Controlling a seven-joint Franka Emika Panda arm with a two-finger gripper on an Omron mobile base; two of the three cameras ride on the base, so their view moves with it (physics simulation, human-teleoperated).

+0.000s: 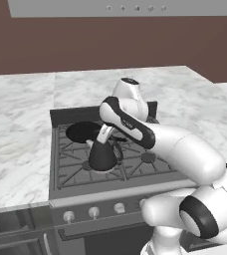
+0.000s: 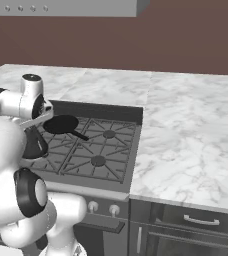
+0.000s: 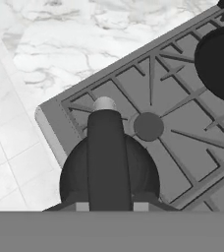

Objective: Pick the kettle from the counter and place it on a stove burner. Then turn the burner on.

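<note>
Kettle (image 2: pixel 34 144) at 9 o'clock, on the stove grate's front-left area, partly behind the white arm. Frying pan (image 2: pixel 61 124) just beyond, toward 10 o'clock, handle pointing right. Marble bench (image 2: pixel 186 130) spreads toward 3 o'clock. Two knobs (image 2: pixel 103 208) below.

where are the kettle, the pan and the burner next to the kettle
kettle (image 1: pixel 103 157): left base view, on its black body
pan (image 2: pixel 61 124): right base view, on its flat middle
burner (image 3: pixel 148 126): hand view, on the round cap
</note>
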